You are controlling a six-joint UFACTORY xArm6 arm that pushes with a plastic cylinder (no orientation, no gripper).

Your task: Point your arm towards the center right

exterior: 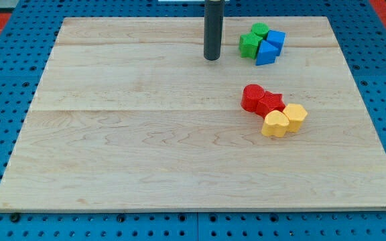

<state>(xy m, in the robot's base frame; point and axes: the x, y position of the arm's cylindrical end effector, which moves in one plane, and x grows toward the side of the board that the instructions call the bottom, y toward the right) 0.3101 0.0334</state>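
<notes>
- Standing upright near the view's top, the rod (pixel 212 30) ends in my tip (pixel 211 59), which rests on the board (pixel 146 154).
- No pincer exists on this arm, so nothing can be told of jaws apart or together.
- Just to the tip's right: two green blocks (pixel 253 40) and two blue blocks (pixel 271 47), all touching (shapes hard to tell).
- Below and right of the tip, well apart from it, at the center right: two red blocks (pixel 260 100) touching two yellow blocks (pixel 283 120).
- No containers show, and no writing can be read.
</notes>
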